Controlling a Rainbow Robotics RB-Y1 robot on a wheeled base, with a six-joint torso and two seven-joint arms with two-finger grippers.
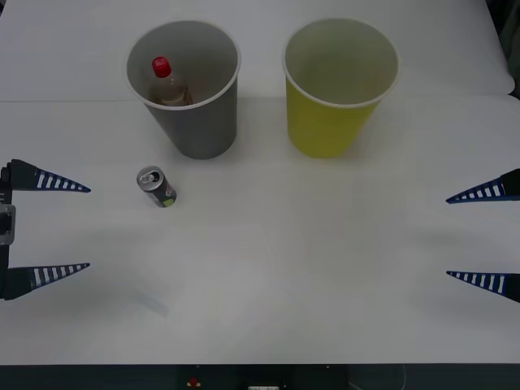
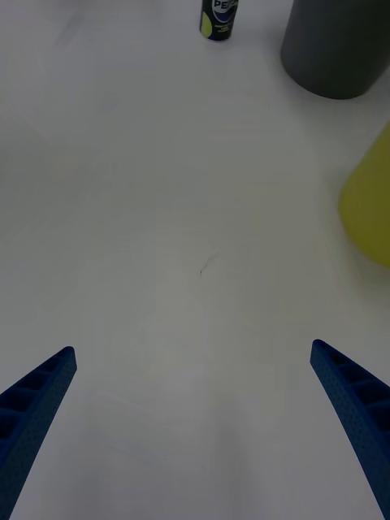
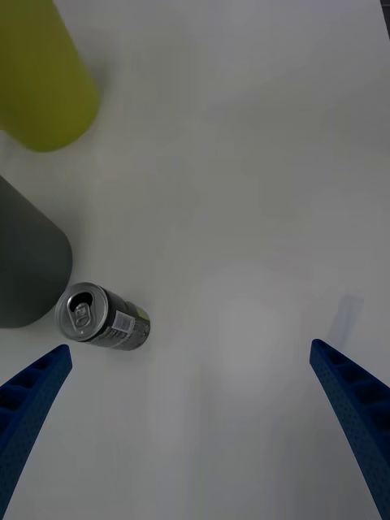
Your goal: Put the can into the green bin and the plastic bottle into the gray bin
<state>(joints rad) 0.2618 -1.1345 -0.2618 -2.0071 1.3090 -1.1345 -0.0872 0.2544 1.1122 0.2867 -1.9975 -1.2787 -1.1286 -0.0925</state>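
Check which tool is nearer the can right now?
Left. The left tool sits open just beside the can on its side of the table; the right tool waits open at the far edge, past both bins.

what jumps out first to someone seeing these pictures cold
Two large bins stand side by side at the far side of the white table: the gray bin with the plastic bottle already inside, and the green bin to its right. The can stands on the table before the gray bin, near the open left gripper.
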